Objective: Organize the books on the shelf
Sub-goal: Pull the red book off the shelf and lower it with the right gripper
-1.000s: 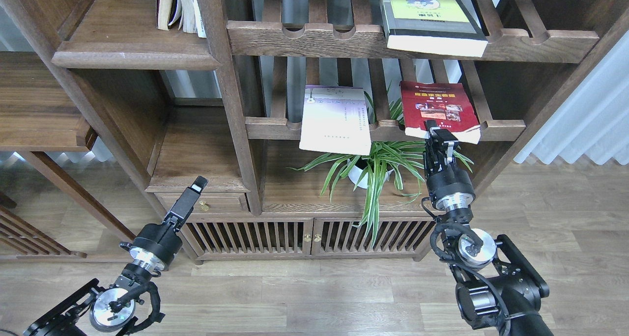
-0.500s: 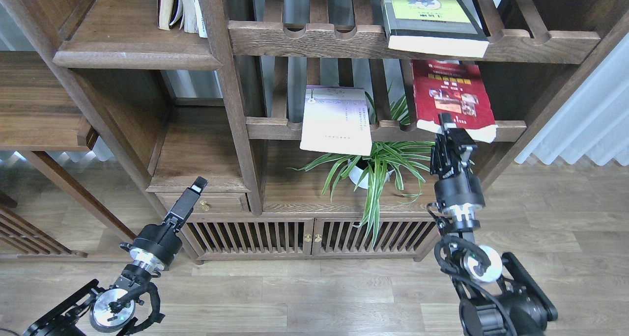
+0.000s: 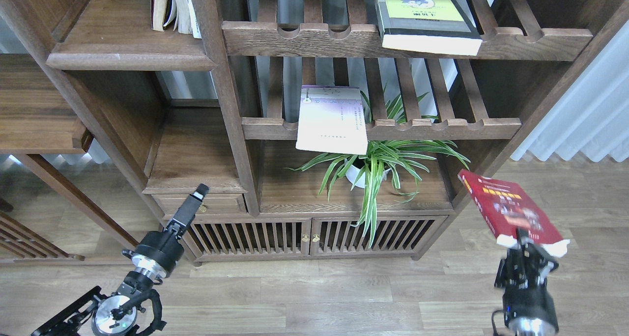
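While right gripper (image 3: pixel 528 241) clamps red paperback (image 3: pixel 511 210) | yellow title unreadable | left gripper (image 3: pixel 198 193) unclear

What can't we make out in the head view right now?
- Left gripper: dark, seen lengthwise; its fingers cannot be told apart.
- Upright books on the solid shelf: tops cut off by the upper edge.
- Red book: cover text too small and blurred; the right gripper covers part of its lower edge.
- Plant pot: mostly hidden by leaves.
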